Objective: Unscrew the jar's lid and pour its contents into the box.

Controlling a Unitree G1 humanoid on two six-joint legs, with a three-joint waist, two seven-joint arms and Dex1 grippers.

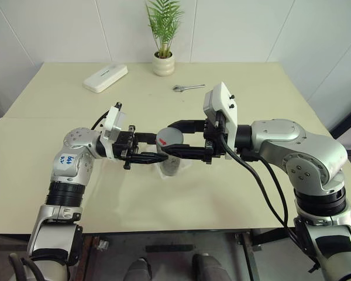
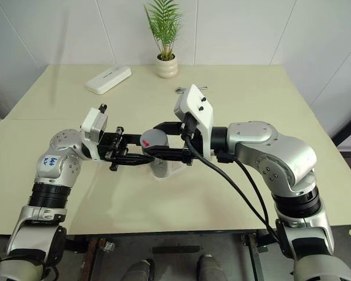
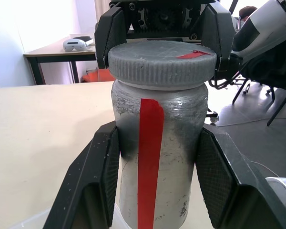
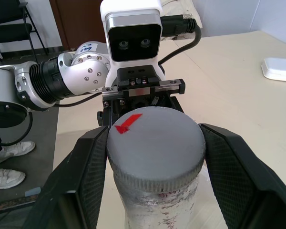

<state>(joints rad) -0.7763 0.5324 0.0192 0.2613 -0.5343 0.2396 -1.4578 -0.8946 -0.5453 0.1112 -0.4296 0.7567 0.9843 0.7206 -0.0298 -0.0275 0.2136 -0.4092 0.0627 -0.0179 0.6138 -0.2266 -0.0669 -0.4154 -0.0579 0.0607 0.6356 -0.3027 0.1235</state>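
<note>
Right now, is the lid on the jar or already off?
On. The grey lid sits flush on the upright jar, no gap showing, with the right gripper closed round its rim.

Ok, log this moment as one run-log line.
stage: unscrewing | left gripper: shut on jar body | right gripper: shut on lid | lid: on jar | jar: upright above table

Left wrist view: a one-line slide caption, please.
Left gripper clamps the red-striped jar upright while the right gripper grips its grey lid.
</note>
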